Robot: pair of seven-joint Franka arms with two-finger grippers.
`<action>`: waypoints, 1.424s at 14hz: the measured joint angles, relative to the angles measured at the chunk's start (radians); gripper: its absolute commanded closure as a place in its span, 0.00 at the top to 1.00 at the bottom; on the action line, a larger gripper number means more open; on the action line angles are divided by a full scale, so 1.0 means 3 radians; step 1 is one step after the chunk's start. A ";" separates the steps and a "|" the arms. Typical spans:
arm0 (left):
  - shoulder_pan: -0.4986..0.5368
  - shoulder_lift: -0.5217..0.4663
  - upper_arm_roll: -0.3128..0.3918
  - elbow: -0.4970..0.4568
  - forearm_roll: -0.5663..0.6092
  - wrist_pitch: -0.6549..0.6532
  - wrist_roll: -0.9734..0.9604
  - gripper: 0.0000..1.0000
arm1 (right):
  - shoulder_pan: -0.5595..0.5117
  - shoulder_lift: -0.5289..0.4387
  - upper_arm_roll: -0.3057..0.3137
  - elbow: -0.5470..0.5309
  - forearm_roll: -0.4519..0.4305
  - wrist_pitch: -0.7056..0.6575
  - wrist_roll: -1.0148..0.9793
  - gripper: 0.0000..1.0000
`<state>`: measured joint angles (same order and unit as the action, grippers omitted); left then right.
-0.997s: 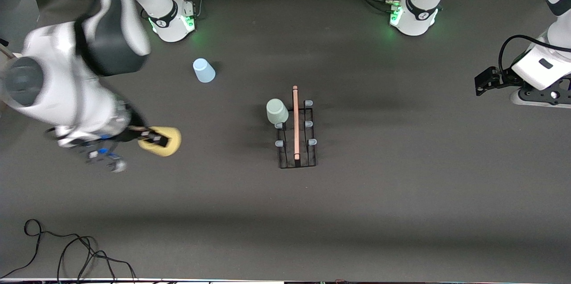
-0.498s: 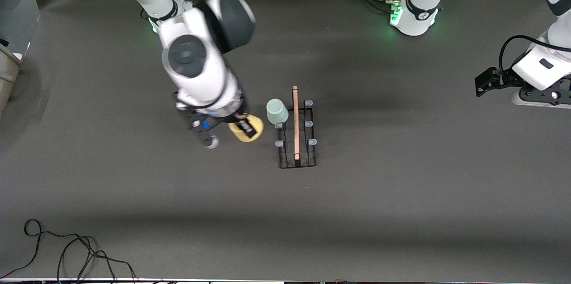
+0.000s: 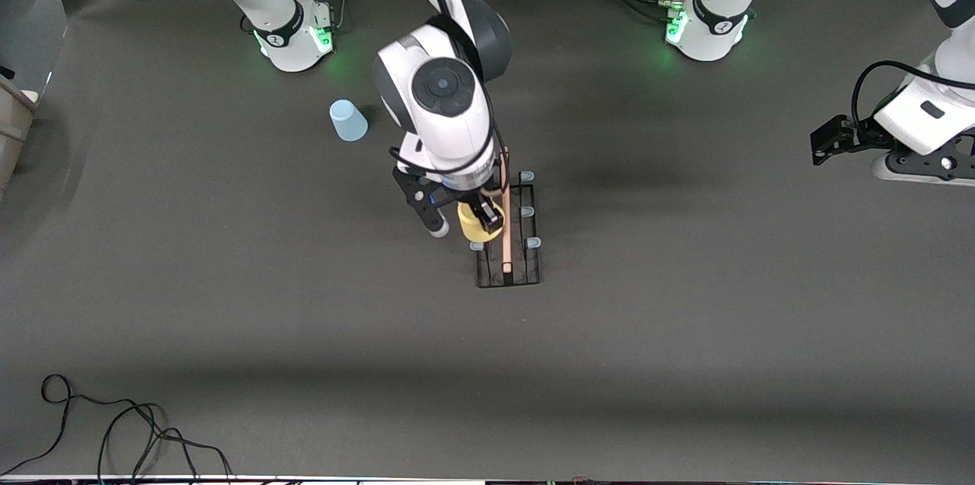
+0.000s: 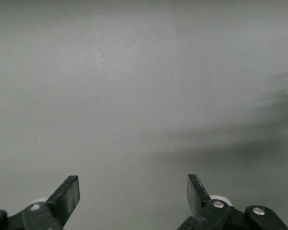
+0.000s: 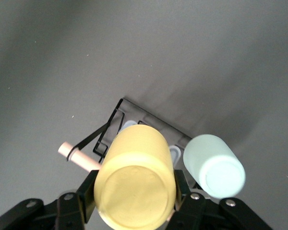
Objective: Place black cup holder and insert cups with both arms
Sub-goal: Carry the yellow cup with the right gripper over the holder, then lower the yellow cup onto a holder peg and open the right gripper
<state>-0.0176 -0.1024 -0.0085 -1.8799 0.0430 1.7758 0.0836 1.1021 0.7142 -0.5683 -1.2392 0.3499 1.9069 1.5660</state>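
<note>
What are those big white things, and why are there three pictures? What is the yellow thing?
The white things are two robot arms bolted to a dark table. One picture looks down from high up; the other two come from little cameras on each arm's wrist.

The right gripper is like a hand with two fingers. It holds a yellow cup upside down over a black wire rack with a wooden handle. A green cup already sits on one peg. A blue cup waits on the table, toward the right arm's end.

The left gripper is open, holds nothing and waits high above the table.
</note>
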 measured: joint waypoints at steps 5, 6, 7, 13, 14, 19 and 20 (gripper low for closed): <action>0.0000 0.0012 0.0000 -0.0001 0.0000 0.0011 0.0000 1.00 | -0.0051 0.0126 -0.0018 0.0000 -0.0034 0.0101 -0.0001 0.00; 0.0000 0.0013 0.0000 -0.0001 0.0000 0.0012 0.0000 0.99 | -0.0055 0.0149 -0.0018 -0.0001 -0.0035 0.0165 -0.0001 0.00; 0.0000 0.0014 0.0000 -0.0001 0.0000 0.0013 0.0000 0.99 | -0.0055 0.0185 -0.0018 -0.0002 -0.0035 0.0242 -0.0001 0.00; 0.0000 0.0016 0.0000 -0.0001 0.0000 0.0014 0.0000 0.99 | -0.0052 0.0457 -0.0005 -0.0004 -0.0033 0.0390 -0.0001 1.00; 0.0000 0.0016 0.0000 -0.0001 0.0000 0.0014 0.0000 0.99 | -0.0053 0.0465 -0.0005 -0.0003 -0.0033 0.0393 -0.0001 1.00; 0.0000 0.0031 0.0000 -0.0001 0.0000 0.0015 0.0000 1.00 | -0.0042 0.0284 -0.0037 0.0130 -0.0034 0.0252 -0.0001 1.00; 0.0000 0.0038 0.0000 -0.0001 0.0000 0.0016 0.0000 1.00 | -0.0040 0.0169 -0.0050 0.0164 -0.0047 0.0095 -0.0001 1.00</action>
<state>-0.0176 -0.0911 -0.0085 -1.8803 0.0430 1.7805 0.0838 1.0901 0.7648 -0.5834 -1.1901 0.3358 1.9354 1.5656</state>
